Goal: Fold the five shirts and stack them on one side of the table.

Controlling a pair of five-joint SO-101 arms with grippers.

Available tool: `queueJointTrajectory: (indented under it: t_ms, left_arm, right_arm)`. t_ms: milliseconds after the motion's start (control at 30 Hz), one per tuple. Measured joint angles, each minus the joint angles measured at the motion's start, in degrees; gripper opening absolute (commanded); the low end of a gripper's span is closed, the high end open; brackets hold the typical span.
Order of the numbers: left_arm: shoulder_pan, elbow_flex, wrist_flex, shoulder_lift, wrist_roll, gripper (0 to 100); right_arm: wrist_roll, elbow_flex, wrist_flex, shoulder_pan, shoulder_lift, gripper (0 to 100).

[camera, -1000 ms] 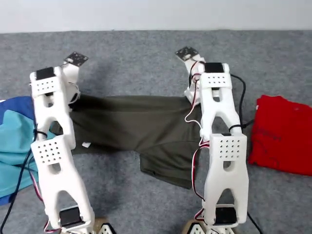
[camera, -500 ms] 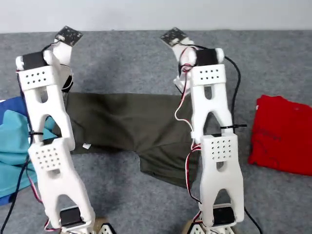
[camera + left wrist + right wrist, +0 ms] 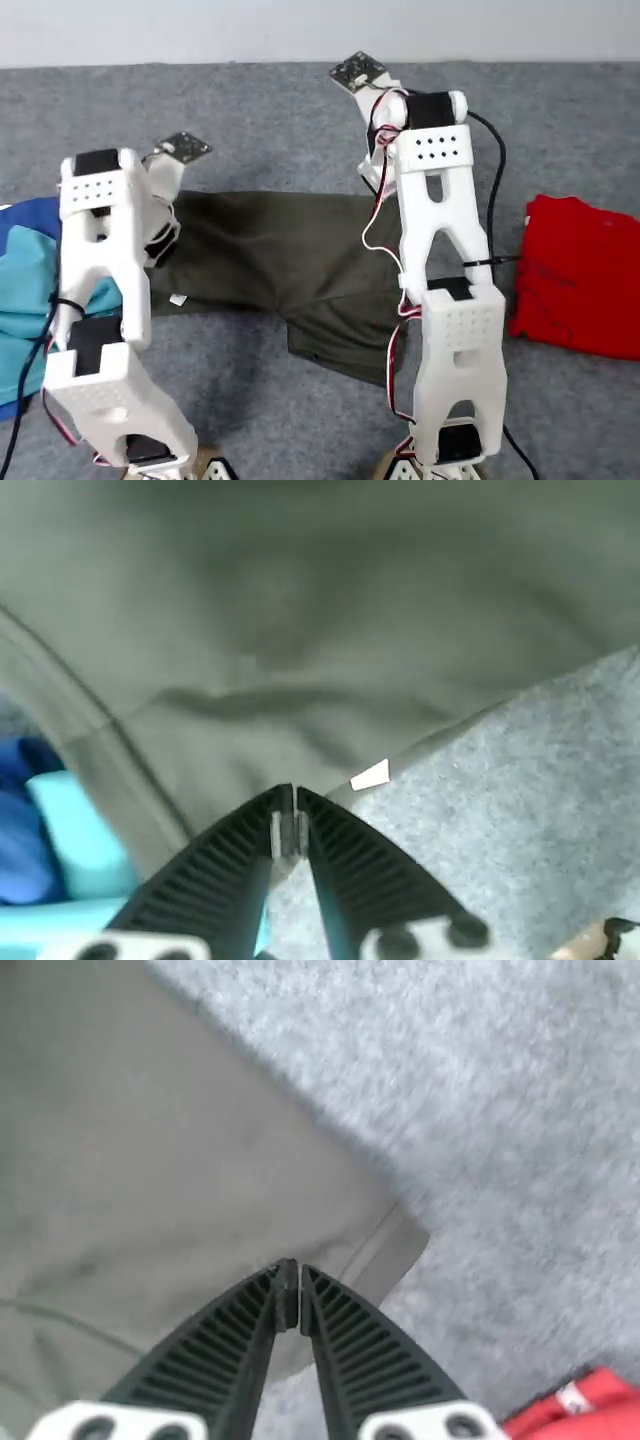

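On the grey surface (image 3: pixel 250 120), high view: the olive shirt (image 3: pixel 290 260) lies flat in the middle, a wide band running between the two arms, with one flap reaching toward the arm bases. The left arm (image 3: pixel 100 250) stands over its left end and the right arm (image 3: pixel 440 200) over its right end. A red shirt (image 3: pixel 580 290) lies folded at the right side, apart from the olive one. The blue and teal shirts (image 3: pixel 25 290) lie bunched at the left edge, just beside the olive cloth.

Left wrist view: the left tool (image 3: pixel 295 800) has its jaws pressed together, and we see no cloth caught between them. The tips sit over the olive shirt's near edge, close to a small white tag (image 3: pixel 370 775). Bare surface shows past the hem, and the blue and teal cloth lies to one side.

Right wrist view: the right tool (image 3: pixel 290 1275) is likewise pressed together and holds nothing we can make out. It sits over the olive cloth near a sleeve hem (image 3: pixel 385 1245), with a corner of the red shirt beyond.

Handling, our judgement: the shirt is light, limp and not fragile. It will sag from any single pinch and likely drag on the rough surface. We would open both tools and take the edge at the hems or corners, where the doubled seam gives a firmer bite. We would lift both ends evenly so the fold lands straight.
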Motion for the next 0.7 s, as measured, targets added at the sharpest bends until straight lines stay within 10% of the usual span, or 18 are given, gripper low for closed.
queueJointTrajectory:
  t_ms: [333, 700]
  left_arm:
    - [-2.73, 18.73, -12.4, -0.18, 0.0, 2]
    - [-2.29, 21.19, -5.45, -9.93, -2.02, 2]
  right_arm:
    - [0.0, 9.76, 0.0, 0.0, -9.58, 1.0]
    - [0.0, 10.02, 0.0, 0.09, -19.6, 1.0]
